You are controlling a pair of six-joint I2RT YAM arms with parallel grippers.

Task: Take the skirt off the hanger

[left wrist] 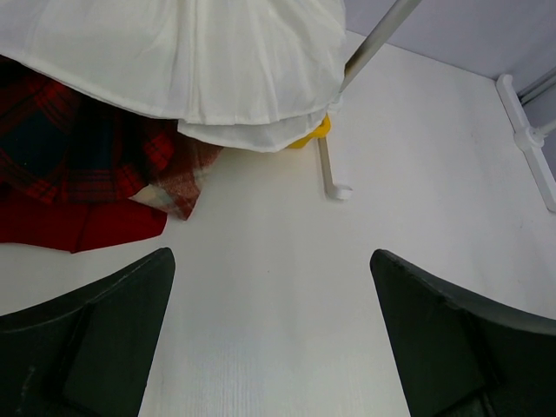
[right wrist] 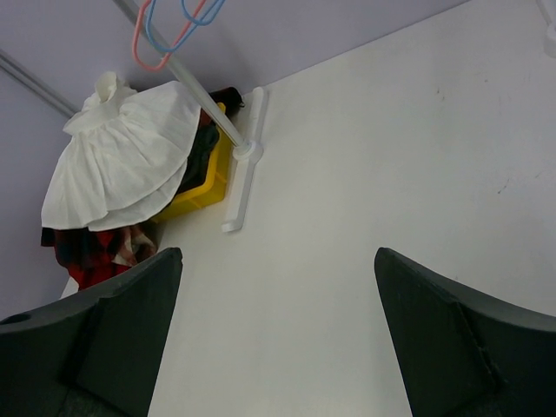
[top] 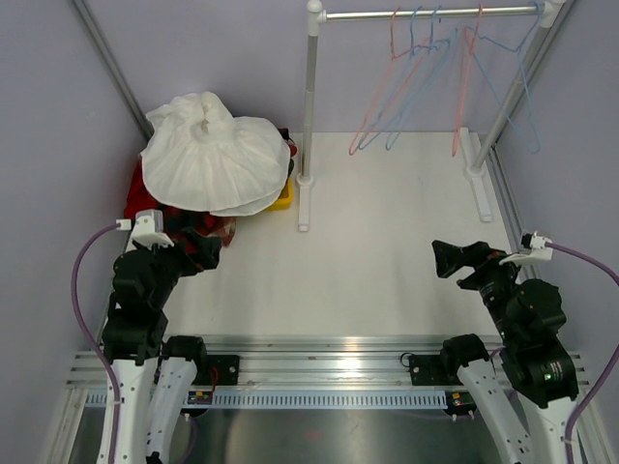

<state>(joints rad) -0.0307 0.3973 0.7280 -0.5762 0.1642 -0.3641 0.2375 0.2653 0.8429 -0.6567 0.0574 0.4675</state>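
Left hand (top: 203, 249) and right hand (top: 447, 259): you are holding both wide open, gripping nothing, well above the white tabletop (top: 368, 232). Skirt (top: 213, 155): white, soft, gathered cloth, lying draped over the yellow bin (top: 282, 198) at far left, off any hanger. Wire hangers (top: 416, 77), pink and blue, are hanging bare on the rail (top: 426, 13); removal is looking finished.

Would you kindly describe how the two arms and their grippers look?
The left arm and right arm are matte black above white lower links, each with a white wrist fitting and a looping lilac cable. The left gripper and right gripper each have two broad, tapering black fingers.
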